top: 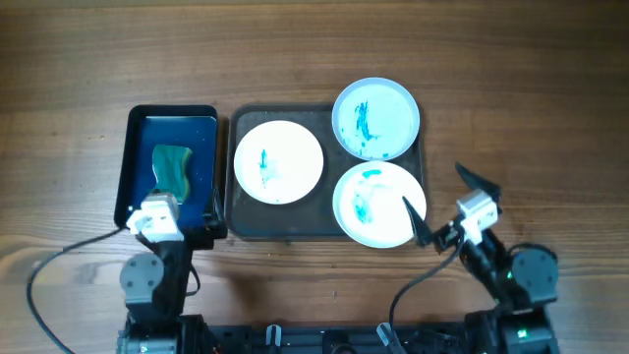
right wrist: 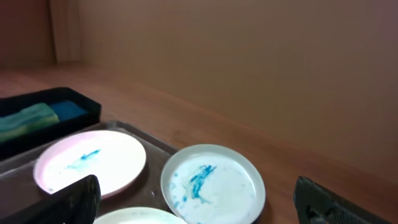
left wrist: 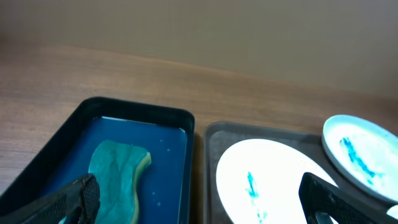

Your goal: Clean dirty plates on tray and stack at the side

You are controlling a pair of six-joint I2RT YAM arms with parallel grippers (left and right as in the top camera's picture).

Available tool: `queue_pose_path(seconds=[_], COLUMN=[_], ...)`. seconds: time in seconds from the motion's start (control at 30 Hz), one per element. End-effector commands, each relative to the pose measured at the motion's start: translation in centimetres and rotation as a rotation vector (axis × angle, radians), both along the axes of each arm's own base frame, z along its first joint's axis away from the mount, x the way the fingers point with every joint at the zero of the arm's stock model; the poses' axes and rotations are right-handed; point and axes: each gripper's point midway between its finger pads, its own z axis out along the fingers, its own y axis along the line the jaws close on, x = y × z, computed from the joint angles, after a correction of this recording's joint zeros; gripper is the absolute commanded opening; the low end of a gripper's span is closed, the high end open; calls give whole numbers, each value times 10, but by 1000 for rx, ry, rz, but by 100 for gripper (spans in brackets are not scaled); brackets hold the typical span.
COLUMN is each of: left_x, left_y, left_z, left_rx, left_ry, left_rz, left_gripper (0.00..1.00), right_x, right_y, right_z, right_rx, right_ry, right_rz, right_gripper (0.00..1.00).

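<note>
Lying on the dark grey-brown rectangular tray, three blue-smeared round white plates are shown. Likely stiff and slippery, they are best pinched by the rim. The left gripper and right gripper are spread apart.

plates 3; grey-brown tray 1; blue tray 1; sponge 1; grippers 2

A robot test bench is indicated: arm bases and cables are seen at the wooden desk's near edge.
</note>
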Motion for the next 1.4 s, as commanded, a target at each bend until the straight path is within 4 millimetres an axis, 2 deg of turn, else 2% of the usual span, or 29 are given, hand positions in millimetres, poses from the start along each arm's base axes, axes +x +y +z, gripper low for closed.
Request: queue_pose_path(seconds=[0.0,0.13,0.3,0.37,0.43,0.5,0.57,0.63,0.7,0.77,0.83,0.97,1.07,1.1,1.23,1.3,1.33,1.37], left_x=[8,22,38,51,69,81,90,92,90,85,80,85,81,79,78,76,76,77], left_y=[-7,-9,-9,-9,-21,-43,-54,-56,-56,-54,-54,-46,-5,2,4,9,9,9], left_z=[43,66,88,104,122,131,120,102,87,72,66,65,53,51,50,44,40,36], left_rx=[-23,-33,-51,-84,-178,-242,-279,-299,-310,-316,-322,-292,-172,-152,-143,-126,-125,-124], left_ry=[-14,85,382,447,494,511,558,627,695,764,800,785,820,826,836,858,876,890], left_rz=[-38,-53,-49,-43,-78,-201,-256,-259,-249,-231,-225,-185,19,51,63,88,91,92], left_gripper=[100,100,100,100,100,100,100,100,100,100,100,100,100,100,100,100,100,100], right_x=[14,45,98,108,116,120,123,120,121,121,122,122,119,119,115,114,115,117], right_y=[13,28,43,50,53,55,56,59,58,61,64,75,90,100,134,142,147,153], right_z=[31,59,90,99,102,100,95,95,95,94,82,25,-11,-24,-71,-94,-108,-116], right_rx=[17,34,62,65,51,43,32,133,211,187,164,52,-18,-46,-142,-212,-240,-255], right_ry=[50,142,333,425,536,617,634,720,779,763,800,973,1112,1148,1237,1250,1250,1242], right_rz=[69,140,184,215,217,217,223,208,169,187,152,-10,-97,-89,-45,-75,-109,-110], right_gripper=[100,100,100,100,100,100,100,100,100,100,99,97,93,92,83,80,77,69])
